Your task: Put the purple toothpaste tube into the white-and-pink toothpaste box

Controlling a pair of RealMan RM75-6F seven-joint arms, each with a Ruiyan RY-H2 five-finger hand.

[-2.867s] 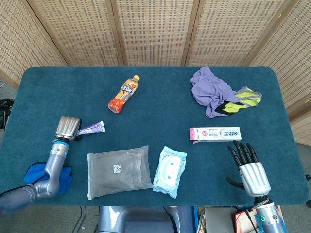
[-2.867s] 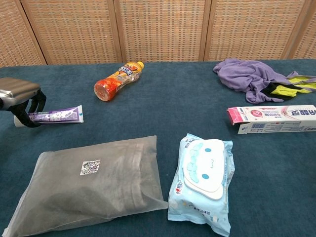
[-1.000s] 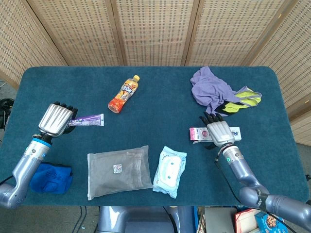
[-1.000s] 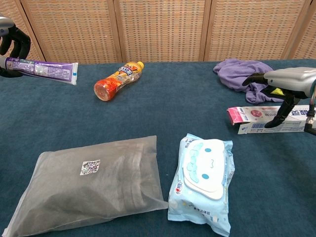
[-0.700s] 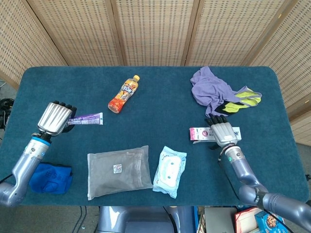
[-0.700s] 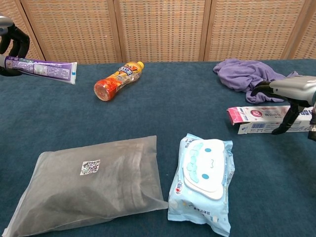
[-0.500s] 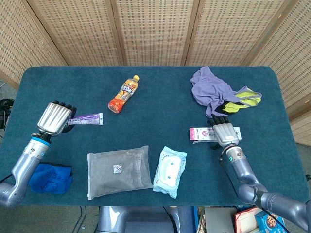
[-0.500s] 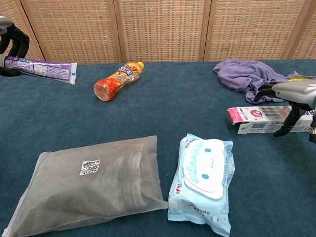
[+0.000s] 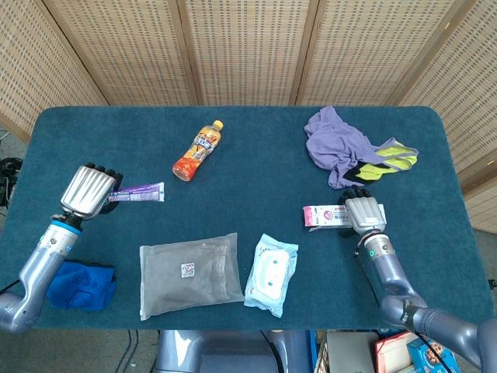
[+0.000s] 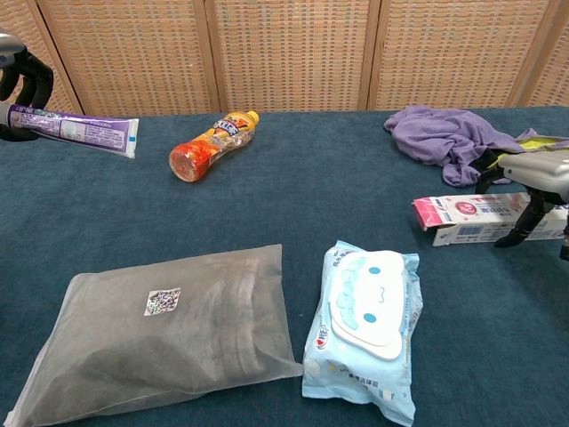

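My left hand [image 9: 88,192] holds the purple toothpaste tube [image 9: 140,192] by its cap end, lifted off the table at the far left. The tube lies level and points right. In the chest view that hand [image 10: 20,67] sits at the left edge with the tube [image 10: 84,129] jutting out from it. The white-and-pink toothpaste box [image 9: 326,216] lies flat on the table's right side. My right hand [image 9: 363,212] is over its right half. In the chest view the right hand [image 10: 538,178] has its fingers behind the box [image 10: 467,213] and its thumb in front, gripping it.
An orange drink bottle [image 9: 198,149] lies at centre back. A grey pouch [image 9: 189,272] and a wet-wipes pack [image 9: 270,273] lie at the front. A purple cloth [image 9: 335,144] with a yellow-green garment [image 9: 388,159] sits behind the box. A blue cloth [image 9: 78,284] lies under my left arm.
My left hand picked the tube up off the table and now holds it still in the air. My right hand moved in from the front edge onto the box, closed around it and nudged it slightly.
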